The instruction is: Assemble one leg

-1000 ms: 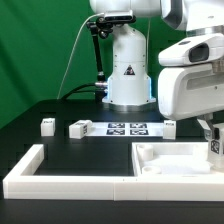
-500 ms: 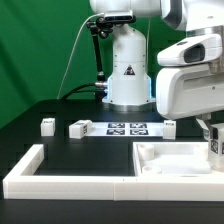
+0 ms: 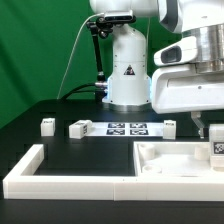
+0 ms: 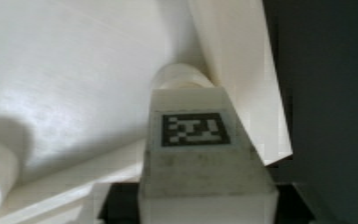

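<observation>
My gripper (image 3: 215, 136) is at the exterior view's far right, shut on a leg (image 3: 217, 148), a small white block with a black-and-white tag. It holds the leg upright just above the right end of the large white tray-like part (image 3: 165, 158). In the wrist view the leg (image 4: 197, 140) fills the middle between the dark fingers (image 4: 123, 200), with the tray's white surface (image 4: 69, 90) close behind it. Three more legs lie on the black table: two at the left (image 3: 47, 125) (image 3: 79, 128) and one at the right (image 3: 170, 125).
The marker board (image 3: 128, 128) lies in front of the robot base (image 3: 128, 70). A long white L-shaped border wall (image 3: 60, 180) runs along the table's front and left. The tray-like part sits inside its right end.
The arm has turned its wrist but barely shifted, still holding the leg. Nothing else has moved.
</observation>
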{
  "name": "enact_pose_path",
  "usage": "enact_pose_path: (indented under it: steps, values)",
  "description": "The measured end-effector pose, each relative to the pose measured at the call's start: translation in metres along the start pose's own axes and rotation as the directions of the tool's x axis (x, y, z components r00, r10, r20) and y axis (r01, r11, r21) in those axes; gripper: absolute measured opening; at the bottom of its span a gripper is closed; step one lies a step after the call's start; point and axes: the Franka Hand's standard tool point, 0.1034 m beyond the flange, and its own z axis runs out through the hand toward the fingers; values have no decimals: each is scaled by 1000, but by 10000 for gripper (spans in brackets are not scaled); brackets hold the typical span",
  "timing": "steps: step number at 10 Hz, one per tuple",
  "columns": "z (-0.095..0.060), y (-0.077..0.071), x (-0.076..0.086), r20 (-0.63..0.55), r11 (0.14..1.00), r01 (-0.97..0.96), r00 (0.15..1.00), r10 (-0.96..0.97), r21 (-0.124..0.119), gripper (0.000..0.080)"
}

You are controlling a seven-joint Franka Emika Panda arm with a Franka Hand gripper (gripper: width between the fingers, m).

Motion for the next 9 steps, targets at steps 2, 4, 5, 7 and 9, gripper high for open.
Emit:
enact_pose_path:
  steps: [2,4,5,7,9]
  values:
    - [0,1,2,-5,966,-257,966,257,8,293]
    - [0,3,2,-5,879,-477,879,477,1,293]
    - [1,4,2,1,843,-537,843,537,-2,293]
    - [0,4,1,-1,785,-619,785,619,-9,293]
    - [1,3,1,0,807,-591,807,591,-9,365]
